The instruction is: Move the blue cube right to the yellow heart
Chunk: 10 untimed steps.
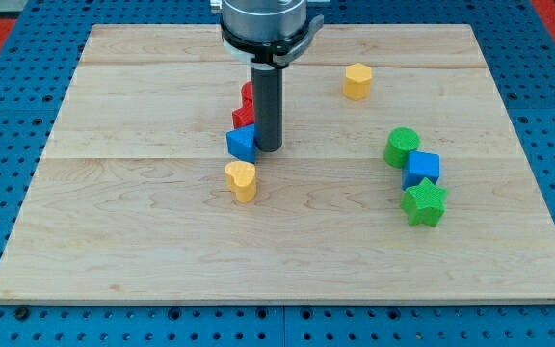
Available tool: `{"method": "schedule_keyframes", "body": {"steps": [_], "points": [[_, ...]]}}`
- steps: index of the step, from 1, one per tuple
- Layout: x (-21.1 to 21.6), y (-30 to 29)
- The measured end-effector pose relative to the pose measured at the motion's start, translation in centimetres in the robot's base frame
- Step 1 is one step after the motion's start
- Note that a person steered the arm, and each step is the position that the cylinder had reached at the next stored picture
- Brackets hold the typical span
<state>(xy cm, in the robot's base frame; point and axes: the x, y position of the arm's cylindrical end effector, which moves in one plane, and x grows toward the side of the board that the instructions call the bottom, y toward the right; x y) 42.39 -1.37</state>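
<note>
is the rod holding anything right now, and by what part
Nothing is held; a rod cannot grip. My tip stands against the blue triangle on its side toward the view's right.

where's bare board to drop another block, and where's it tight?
Free: the view's left, left of the blue cube and yellow heart; the bottom strip; the middle gap before the green cylinder. Tight: my tip touching the blue triangle's right, red blocks behind; the blue cube and green star cluster right.

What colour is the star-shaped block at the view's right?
Green: the star block shows clearly in the camera view.
</note>
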Motion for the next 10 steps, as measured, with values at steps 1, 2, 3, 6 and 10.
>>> {"method": "schedule_keyframes", "body": {"steps": [1, 2, 3, 6, 10], "points": [[-0.1, 4.7], [-2.7, 12.3], [-4.8, 20.9], [5.3, 21.5], [1.4, 6.2]]}}
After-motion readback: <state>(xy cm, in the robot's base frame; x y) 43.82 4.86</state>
